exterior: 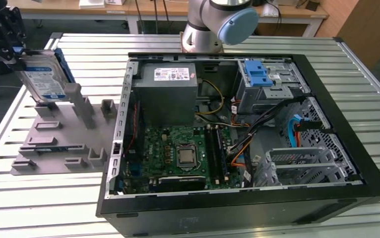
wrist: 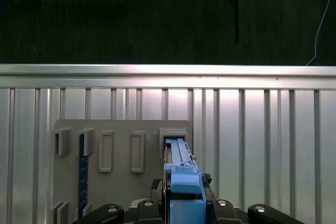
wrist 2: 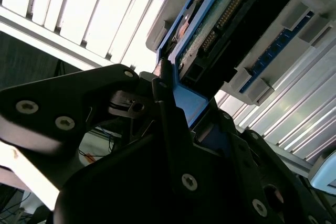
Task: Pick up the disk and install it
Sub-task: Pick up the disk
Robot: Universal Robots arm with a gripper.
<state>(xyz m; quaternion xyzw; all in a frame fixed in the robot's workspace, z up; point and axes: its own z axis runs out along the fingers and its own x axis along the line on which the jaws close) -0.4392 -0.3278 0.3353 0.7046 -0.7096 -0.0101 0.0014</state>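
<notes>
Since the disk (exterior: 43, 82) stands on edge, my tool (exterior: 17, 52) sits straight above it, pressed together on the top edge of its blue carrier frame (wrist 2: 184, 98). That way the plastic takes the clamp load, not the label face or the board side.

The disk hangs vertical directly under the tool, with its lower edge at the slot posts of the grey rack (exterior: 64, 144) beneath. I can't tell whether that edge is clear of the posts or seated between them. In the first wrist view the carrier runs straight down from the tool to the slot (wrist: 168, 141). My read is that the plumb hold keeps the drive from binding on the slot walls.

The rack lies flat on the slatted surface (exterior: 348, 64) below the tool. The computer case (exterior: 243, 124) lies well apart from the tool, lid off and bays exposed from above, which looks deliberate for top-down access. There's a blue ridged clip (exterior: 259, 74) in the drive bay on the side of the case away from the tool.

By my judgement nothing is installed yet, and I'm at the pick-up end of the job.
</notes>
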